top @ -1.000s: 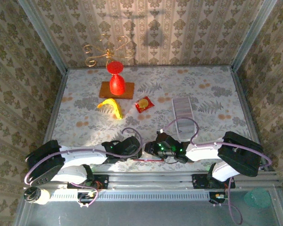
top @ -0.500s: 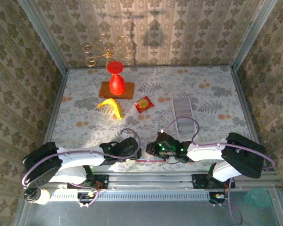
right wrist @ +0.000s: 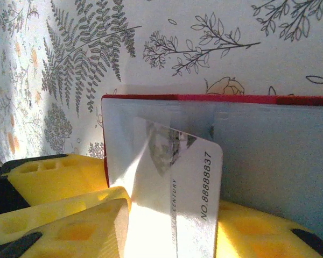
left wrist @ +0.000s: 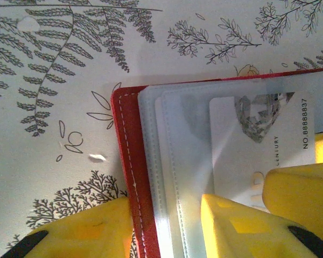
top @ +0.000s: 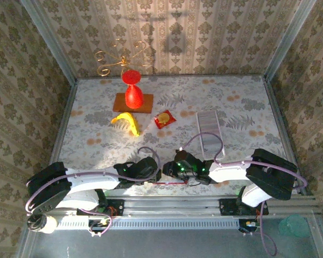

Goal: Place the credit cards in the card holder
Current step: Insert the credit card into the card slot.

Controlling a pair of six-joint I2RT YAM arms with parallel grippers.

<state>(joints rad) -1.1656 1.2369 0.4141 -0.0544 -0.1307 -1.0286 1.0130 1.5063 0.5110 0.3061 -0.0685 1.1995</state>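
Pinching a credit card [right wrist: 175, 188], the right claw [right wrist: 167, 226] meets the left claw [left wrist: 167, 226] clamping the card holder [left wrist: 130, 177].

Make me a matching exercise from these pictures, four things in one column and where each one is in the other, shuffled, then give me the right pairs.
Things:
1. red vase
2. banana
3. credit card
4. card holder

Places:
A. between the right claw's fingers
B. open at the table's near edge, under both claws
C. on the brown board
D. on the table just in front of the board

Pairs: 1-C, 2-D, 3-A, 4-B
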